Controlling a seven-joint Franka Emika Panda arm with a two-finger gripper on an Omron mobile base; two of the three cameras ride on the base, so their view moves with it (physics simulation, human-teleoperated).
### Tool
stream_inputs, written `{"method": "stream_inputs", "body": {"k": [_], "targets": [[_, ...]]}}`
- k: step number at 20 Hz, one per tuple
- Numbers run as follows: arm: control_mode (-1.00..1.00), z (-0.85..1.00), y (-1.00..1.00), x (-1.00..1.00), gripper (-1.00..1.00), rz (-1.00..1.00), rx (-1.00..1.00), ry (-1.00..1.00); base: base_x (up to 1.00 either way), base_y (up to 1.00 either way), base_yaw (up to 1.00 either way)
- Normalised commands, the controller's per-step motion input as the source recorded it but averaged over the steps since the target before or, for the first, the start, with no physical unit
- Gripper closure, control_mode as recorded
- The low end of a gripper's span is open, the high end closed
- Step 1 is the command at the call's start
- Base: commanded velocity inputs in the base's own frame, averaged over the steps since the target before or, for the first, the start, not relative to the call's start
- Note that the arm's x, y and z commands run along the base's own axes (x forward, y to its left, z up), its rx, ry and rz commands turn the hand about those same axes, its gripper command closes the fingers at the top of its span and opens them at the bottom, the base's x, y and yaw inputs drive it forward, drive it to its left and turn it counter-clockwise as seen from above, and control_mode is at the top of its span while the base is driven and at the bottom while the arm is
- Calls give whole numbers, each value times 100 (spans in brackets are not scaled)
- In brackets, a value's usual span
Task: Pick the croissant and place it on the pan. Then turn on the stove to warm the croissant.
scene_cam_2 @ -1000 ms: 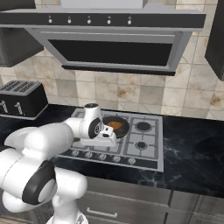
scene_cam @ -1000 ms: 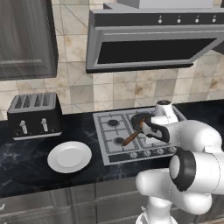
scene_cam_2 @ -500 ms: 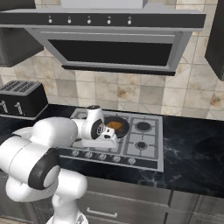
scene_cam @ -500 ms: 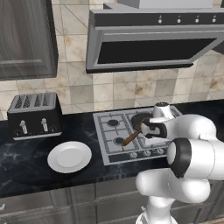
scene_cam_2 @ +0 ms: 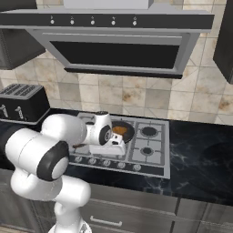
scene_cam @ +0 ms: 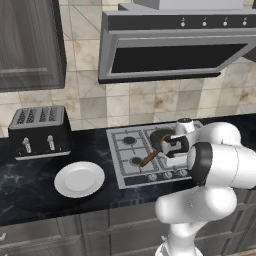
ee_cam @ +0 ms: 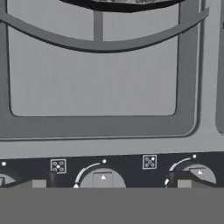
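The stove [scene_cam: 131,152] lies on the dark counter [scene_cam: 30,175], with the pan [scene_cam_2: 124,132] on its middle burner as seen from the right base view. The croissant [scene_cam_2: 119,130] rests inside the pan, partly hidden by the hand; which way its long axis runs cannot be told. The pan's wooden handle [scene_cam: 149,159] points from the pan toward the front left edge of the stove in the left base view. The gripper [ee_cam: 109,183] hangs low over the knob row at the stove's front, its two fingertips [ee_cam: 39,183] spread wide with one knob [ee_cam: 103,179] between them; they hold nothing. Beside the knobs, small square burner-position marks [ee_cam: 57,166] and curved white dial marks are printed; no words can be read. A white plate [scene_cam: 79,178] sits left of the stove, and a black toaster [scene_cam: 39,131] stands behind it. The hood [scene_cam_2: 109,41] above carries a row of small buttons.
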Motion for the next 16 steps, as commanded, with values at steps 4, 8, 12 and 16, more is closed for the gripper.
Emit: {"method": "stream_inputs", "body": {"k": [4, 8, 12, 16], "targets": [[-100, -17, 0, 4, -100, 0, 0, 2, 0, 0, 0], [-100, -9, 0, 0, -100, 0, 0, 1, 0, 0, 0], [-100, -3, 0, 0, -100, 0, 0, 1, 0, 0, 0], [-100, -9, 0, 0, -100, 0, 0, 2, 0, 0, 0]]}}
